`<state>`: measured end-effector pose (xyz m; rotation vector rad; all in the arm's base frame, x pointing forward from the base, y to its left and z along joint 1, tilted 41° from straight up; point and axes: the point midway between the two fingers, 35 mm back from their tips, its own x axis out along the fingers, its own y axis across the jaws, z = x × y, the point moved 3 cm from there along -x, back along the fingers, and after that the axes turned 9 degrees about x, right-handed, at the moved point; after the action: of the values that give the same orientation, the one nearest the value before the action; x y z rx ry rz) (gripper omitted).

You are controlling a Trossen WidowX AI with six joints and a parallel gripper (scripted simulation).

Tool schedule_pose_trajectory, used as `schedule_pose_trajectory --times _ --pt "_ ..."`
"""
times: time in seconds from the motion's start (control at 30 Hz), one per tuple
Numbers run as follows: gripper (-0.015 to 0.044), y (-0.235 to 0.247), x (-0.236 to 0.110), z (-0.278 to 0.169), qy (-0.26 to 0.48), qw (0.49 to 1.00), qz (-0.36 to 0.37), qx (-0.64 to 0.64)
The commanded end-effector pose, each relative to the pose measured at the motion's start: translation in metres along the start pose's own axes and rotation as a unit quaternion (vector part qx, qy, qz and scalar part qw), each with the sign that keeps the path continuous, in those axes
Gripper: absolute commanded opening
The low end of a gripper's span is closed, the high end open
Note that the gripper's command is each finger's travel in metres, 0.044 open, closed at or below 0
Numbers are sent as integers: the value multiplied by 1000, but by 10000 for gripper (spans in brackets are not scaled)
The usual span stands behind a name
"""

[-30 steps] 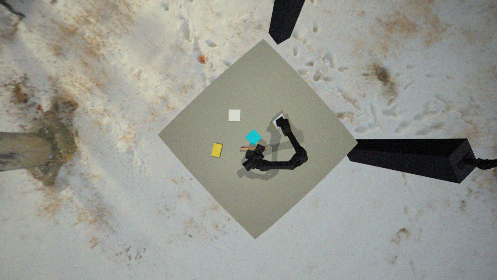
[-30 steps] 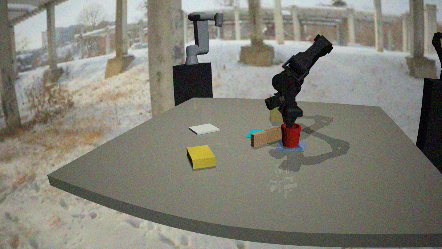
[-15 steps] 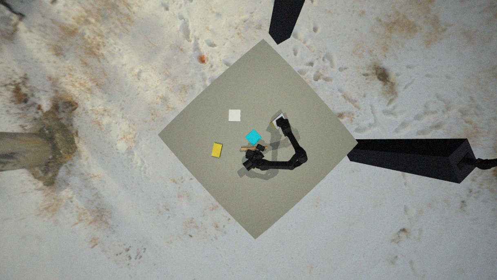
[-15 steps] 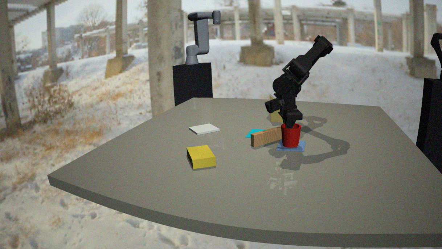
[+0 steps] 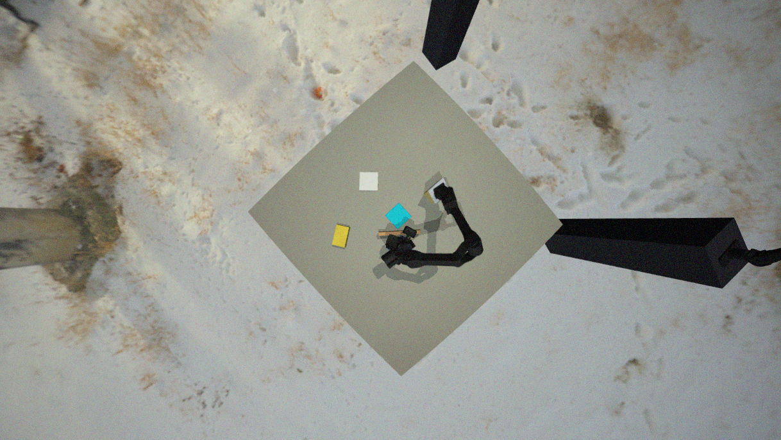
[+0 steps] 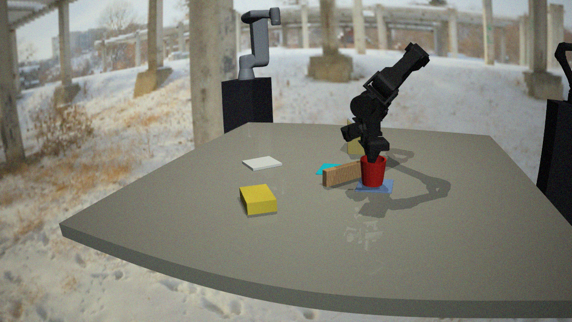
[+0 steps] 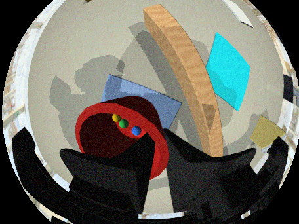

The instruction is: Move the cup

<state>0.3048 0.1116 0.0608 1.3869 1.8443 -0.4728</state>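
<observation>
The red cup (image 6: pixel 373 173) (image 7: pixel 89 122) stands upright on a grey-blue pad (image 6: pixel 384 187) (image 7: pixel 146 99). Three marbles (image 7: pixel 124 124), yellow, green and blue, lie inside it. My gripper (image 6: pixel 374 158) (image 7: pixel 159 132) (image 5: pixel 394 252) comes down from above and is shut on the cup's wall, one finger inside and one outside. A cyan pad (image 6: pixel 325 167) (image 7: pixel 228 72) (image 5: pixel 398 215) lies flat beyond a wooden bar (image 6: pixel 341 174) (image 7: pixel 185 65) (image 5: pixel 388 233) that stands on edge between the two pads. In the overhead view the arm hides the cup and its pad.
A yellow block (image 6: pixel 258 198) (image 5: pixel 340 235) and a flat white tile (image 6: pixel 262 162) (image 5: pixel 368 181) (image 7: pixel 233 10) lie to the left on the table (image 6: pixel 159 208) (image 5: pixel 404 126). An olive box (image 6: pixel 353 147) (image 7: pixel 267 130) stands by the arm's base.
</observation>
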Motion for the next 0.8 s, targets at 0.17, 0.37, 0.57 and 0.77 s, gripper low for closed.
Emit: schedule_pose_trajectory --times 0.17,0.37,0.57,0.77 --pt "0 2 -32 2 -3 1000 3 -2" --pt "0 1 -54 3 -2 1000 2 -1" --pt "0 -2 -67 4 -1 1000 2 0" --pt "0 -3 -65 4 1 1000 1 3"
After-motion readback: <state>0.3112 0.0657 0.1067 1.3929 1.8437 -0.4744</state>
